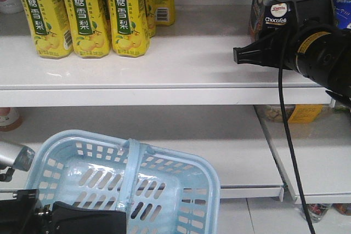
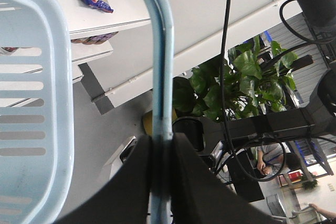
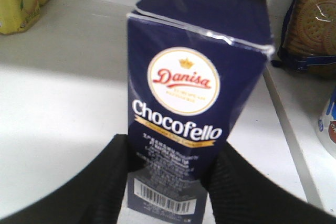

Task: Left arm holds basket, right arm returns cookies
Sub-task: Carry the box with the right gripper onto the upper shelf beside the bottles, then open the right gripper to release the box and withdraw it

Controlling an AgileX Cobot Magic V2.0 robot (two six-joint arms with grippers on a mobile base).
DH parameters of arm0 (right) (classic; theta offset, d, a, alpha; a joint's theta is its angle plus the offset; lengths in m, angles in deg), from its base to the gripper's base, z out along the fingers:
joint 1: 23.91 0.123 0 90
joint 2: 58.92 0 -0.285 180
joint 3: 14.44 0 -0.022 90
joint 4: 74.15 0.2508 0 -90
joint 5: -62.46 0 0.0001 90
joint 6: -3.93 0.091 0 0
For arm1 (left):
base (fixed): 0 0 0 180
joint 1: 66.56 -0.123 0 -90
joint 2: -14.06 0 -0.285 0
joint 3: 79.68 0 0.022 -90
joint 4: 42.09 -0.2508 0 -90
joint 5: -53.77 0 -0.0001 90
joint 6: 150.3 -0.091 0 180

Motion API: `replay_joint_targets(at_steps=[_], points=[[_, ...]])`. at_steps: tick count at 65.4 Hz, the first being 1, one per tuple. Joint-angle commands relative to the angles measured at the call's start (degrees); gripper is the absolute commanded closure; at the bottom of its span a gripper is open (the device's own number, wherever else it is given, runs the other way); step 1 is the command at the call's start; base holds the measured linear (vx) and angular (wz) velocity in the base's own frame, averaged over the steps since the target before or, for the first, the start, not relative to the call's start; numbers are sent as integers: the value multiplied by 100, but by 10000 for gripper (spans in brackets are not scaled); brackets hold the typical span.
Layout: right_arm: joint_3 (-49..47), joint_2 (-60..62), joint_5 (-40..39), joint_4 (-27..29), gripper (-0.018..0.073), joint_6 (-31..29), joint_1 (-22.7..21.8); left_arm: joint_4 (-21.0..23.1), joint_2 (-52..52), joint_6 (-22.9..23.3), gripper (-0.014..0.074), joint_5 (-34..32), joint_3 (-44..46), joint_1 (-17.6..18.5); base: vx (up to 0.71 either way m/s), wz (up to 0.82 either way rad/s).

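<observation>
While the left gripper (image 2: pixel 160 145) squeezes the handle (image 2: pixel 161 66) of the blue basket (image 1: pixel 164 182) down low on the near left, the right gripper (image 3: pixel 170 169) is shut tight on the cookies (image 3: pixel 194 93) — standing the dark box on the white shelf (image 1: pixel 181 64), far right of the yellow cartons (image 1: pixel 88 9).

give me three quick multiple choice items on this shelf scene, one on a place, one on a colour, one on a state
1. Where is the cookies carton?
A. in the basket
B. over the upper shelf
C. on the floor

2. What colour is the basket?
A. light blue
B. red
C. green

3. How is the left gripper?
A. open, clear of everything
B. shut on the basket handle
C. out of view

Key: 1 B, the right gripper holds it above the white shelf; 2 A, pale blue slotted plastic; 3 B, the fingers pinch the handle.
</observation>
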Motion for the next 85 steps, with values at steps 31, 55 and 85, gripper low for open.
replay_joint_targets(at_steps=[31,55,85], points=[[-115,102,510,48,32,-236,-40,427,73,-68,603,302,175,22,0,0],[-115,613,520,258,32,-337,-27,427,73,-68,603,294,175,22,0,0],[-115,1905,1238,4250,132,-3926,-22,421,73,-68,603,301,175,22,0,0]])
